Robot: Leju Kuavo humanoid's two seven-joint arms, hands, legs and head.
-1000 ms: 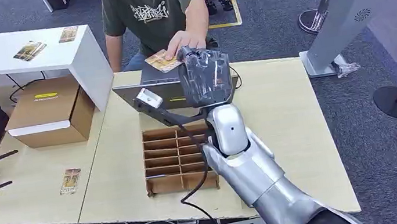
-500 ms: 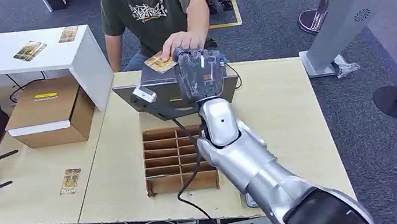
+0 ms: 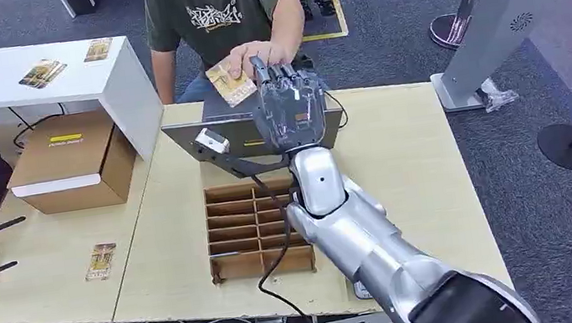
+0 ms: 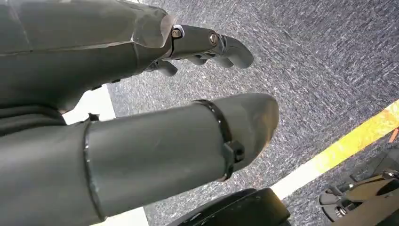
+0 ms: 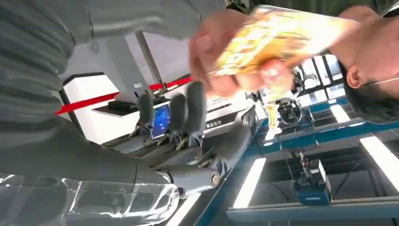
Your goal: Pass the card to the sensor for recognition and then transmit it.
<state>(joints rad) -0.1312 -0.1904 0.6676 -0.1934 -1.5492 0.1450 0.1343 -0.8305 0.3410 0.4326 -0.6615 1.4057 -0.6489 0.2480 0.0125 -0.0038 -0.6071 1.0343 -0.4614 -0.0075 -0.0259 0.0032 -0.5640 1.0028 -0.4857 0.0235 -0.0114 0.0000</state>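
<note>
1. The card (image 3: 230,83) is now in the person's hand (image 3: 249,55), lifted clear of the robot's right hand (image 3: 287,110) at the far edge of the bench (image 3: 402,170). A second ago the right hand's fingers were closed around the card while the person reached for it; half a second ago both were on it.
2. The right hand now stands palm toward the person with its fingers (image 3: 288,77) spread upward and nothing between them. The right wrist view agrees: the fingers are apart, with the card (image 5: 263,42) pinched in the person's hand (image 5: 230,61) just beyond them.
3. The left hand (image 4: 141,117) hangs over the carpet, fingers curled loosely in, holding nothing.
4. Judged from this, the handover looks done: the card has left the robot, just past the grey sensor box (image 3: 236,130) at the bench's far side.
5. What seems left is to draw the right arm back over the slotted wooden tray (image 3: 243,231) without catching the cable (image 3: 274,248).
</note>
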